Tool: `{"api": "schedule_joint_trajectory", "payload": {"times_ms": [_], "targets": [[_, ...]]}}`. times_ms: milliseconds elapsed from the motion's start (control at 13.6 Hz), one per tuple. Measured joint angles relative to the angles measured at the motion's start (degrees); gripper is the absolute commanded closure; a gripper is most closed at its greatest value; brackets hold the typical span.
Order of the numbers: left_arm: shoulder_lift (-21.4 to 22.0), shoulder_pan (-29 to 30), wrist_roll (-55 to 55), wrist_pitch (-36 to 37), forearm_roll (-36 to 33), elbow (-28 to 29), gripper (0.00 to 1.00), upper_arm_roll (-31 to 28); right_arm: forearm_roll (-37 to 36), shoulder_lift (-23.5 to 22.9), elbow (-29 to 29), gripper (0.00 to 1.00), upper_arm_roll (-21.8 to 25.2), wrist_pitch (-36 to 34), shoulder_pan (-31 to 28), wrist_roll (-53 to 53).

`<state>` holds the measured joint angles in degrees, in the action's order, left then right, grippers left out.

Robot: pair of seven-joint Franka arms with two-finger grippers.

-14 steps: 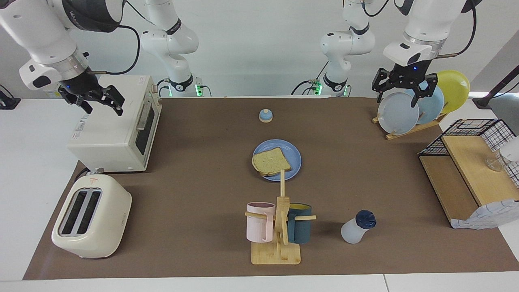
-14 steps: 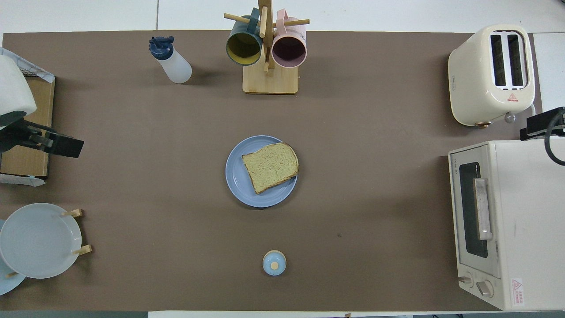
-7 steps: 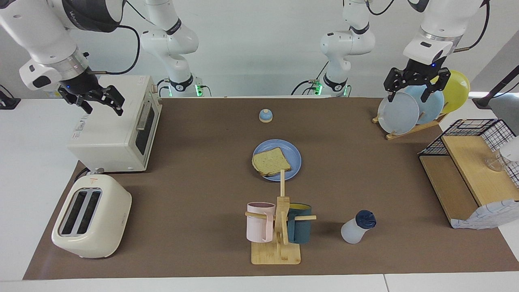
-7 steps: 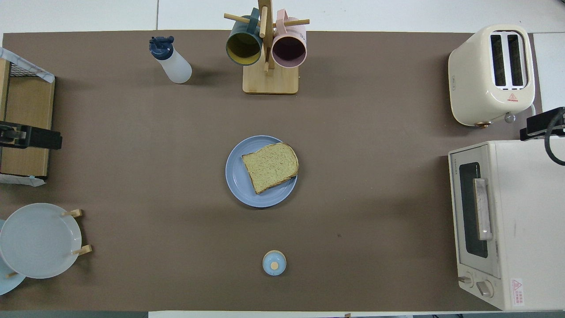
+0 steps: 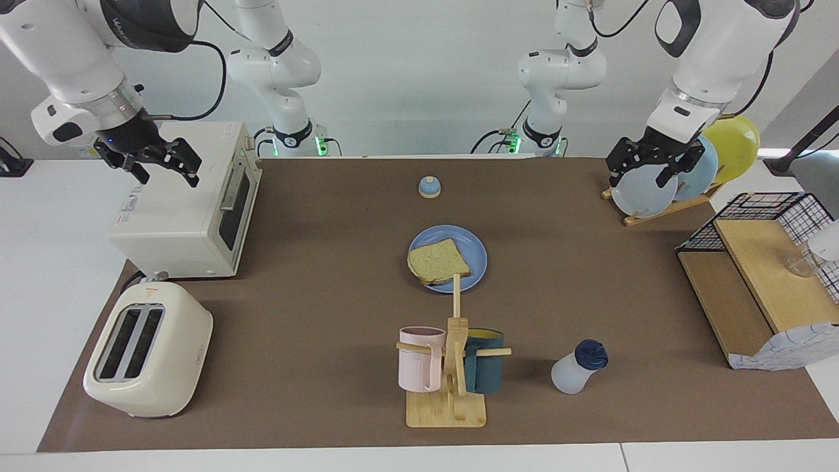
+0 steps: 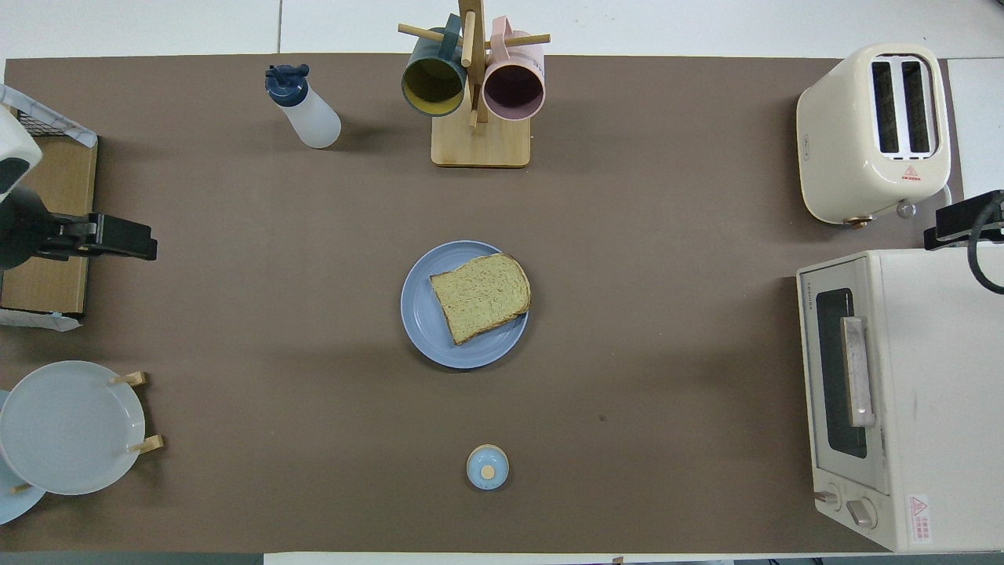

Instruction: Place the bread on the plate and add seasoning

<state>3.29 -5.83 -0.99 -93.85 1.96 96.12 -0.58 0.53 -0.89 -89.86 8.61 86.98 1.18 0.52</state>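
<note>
In the overhead view the left claw (image 6: 118,239) is cut off at the edge and the right claw (image 5: 164,167) barely shows; seen from across, both hang empty with fingers spread, left over the wooden rack of three upright plates (image 5: 645,190), right over the white toaster oven (image 5: 190,210). One square tan toast slice (image 5: 438,260) lies on the single round blue plate (image 5: 475,252) mid-worktop. In the facing view, one translucent white navy-capped bottle (image 5: 580,367) stands at the plate's five o'clock, beside two hanging mugs (image 5: 419,357), the wooden mug tree's post hiding part of the plate's rim.
</note>
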Motion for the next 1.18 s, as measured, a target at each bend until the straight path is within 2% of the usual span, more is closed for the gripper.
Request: {"api": "schedule_joint_trajectory", "payload": {"times_ms": [220, 367, 808, 1175], "targets": [[-1.87, -0.46, 0.01, 7.73, 0.0, -8.2, 0.0, -1.64, 0.0, 0.0, 0.0, 0.0, 0.0, 0.0, 0.0, 0.0], [-1.55, -0.69, 0.01, 9.81, 0.0, -10.1, 0.0, -1.61, 0.0, 0.0, 0.0, 0.0, 0.0, 0.0, 0.0, 0.0], [0.19, -0.58, 1.75, 6.93, 0.0, -3.6, 0.0, -1.44, 0.0, 0.0, 0.0, 0.0, 0.0, 0.0, 0.0, 0.0], [0.21, 1.43, 2.38, 6.52, -0.66, -3.07, 0.0, 1.27, 0.0, 0.0, 0.0, 0.0, 0.0, 0.0, 0.0, 0.0]]}}
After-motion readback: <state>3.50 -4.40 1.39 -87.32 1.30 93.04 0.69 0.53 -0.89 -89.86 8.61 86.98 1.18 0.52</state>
